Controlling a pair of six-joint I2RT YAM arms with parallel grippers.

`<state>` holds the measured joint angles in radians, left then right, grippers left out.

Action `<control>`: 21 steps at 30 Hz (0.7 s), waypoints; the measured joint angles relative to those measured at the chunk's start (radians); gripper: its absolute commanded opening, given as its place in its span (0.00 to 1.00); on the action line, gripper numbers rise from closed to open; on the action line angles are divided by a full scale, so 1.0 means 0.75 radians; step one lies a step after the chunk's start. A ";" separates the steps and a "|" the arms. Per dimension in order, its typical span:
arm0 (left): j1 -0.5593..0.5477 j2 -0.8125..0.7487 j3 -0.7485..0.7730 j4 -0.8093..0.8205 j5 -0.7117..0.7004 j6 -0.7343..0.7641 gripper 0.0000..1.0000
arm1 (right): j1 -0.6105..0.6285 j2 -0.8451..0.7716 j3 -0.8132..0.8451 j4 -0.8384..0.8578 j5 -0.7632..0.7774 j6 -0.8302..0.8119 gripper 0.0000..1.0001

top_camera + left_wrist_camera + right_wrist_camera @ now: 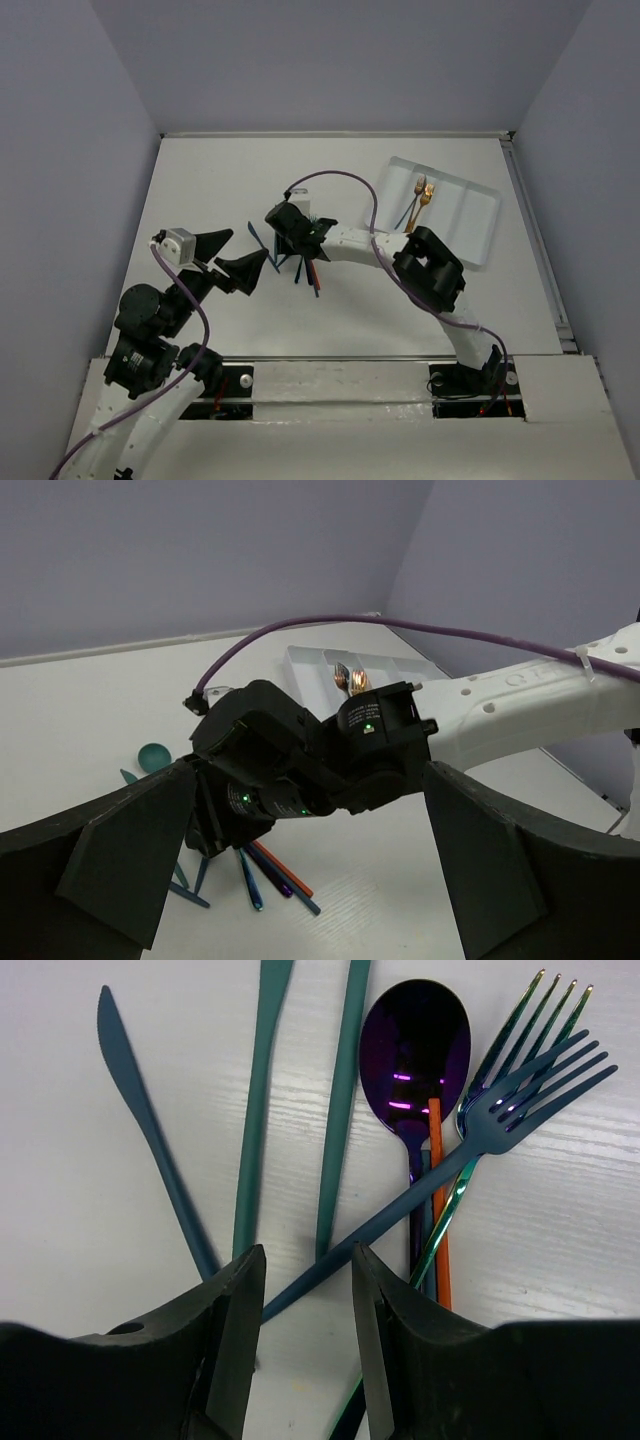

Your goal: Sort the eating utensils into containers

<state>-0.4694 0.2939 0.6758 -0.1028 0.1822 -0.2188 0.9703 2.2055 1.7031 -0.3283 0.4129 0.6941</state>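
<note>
Several utensils lie fanned in a pile point(308, 272) at mid table. My right gripper point(297, 248) points down over them. In the right wrist view it point(307, 1260) is open, jaws low on either side of the blue fork's handle point(400, 1210), not closed on it. Beside it lie a purple spoon point(415, 1055), an orange handle point(437, 1200), an iridescent green fork point(530, 1020), two teal handles point(255, 1110) and a blue knife point(140, 1110). My left gripper point(233, 256) is open and empty, left of the pile. The white tray point(470, 215) holds gold utensils point(422, 190).
In the left wrist view the right arm's black wrist point(270, 760) fills the space between my left fingers point(120, 860), with handles point(270, 875) and a teal spoon bowl point(153, 756) under it. A purple cable point(350, 185) arches over the right arm. Walls ring the table.
</note>
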 measured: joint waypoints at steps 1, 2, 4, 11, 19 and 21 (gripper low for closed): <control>-0.004 -0.004 0.000 -0.001 0.000 0.000 0.99 | 0.000 0.005 0.002 -0.001 0.004 0.011 0.46; -0.008 -0.005 0.000 -0.001 -0.001 0.000 0.99 | 0.000 0.016 0.008 -0.002 0.015 0.031 0.46; -0.021 -0.007 0.000 -0.001 -0.004 0.000 0.99 | 0.000 0.032 0.010 -0.004 0.035 0.052 0.46; -0.063 -0.024 0.000 -0.011 -0.008 0.000 0.99 | -0.001 0.040 0.003 -0.010 0.087 0.134 0.47; -0.115 -0.032 0.000 -0.020 -0.009 0.000 0.99 | -0.010 0.040 -0.017 -0.010 0.127 0.204 0.43; -0.117 -0.032 0.000 -0.020 -0.009 0.000 0.99 | -0.012 0.040 -0.027 -0.014 0.129 0.215 0.42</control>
<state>-0.5575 0.2699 0.6758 -0.1177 0.1753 -0.2188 0.9615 2.2356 1.6825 -0.3386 0.5098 0.8555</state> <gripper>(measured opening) 0.989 0.432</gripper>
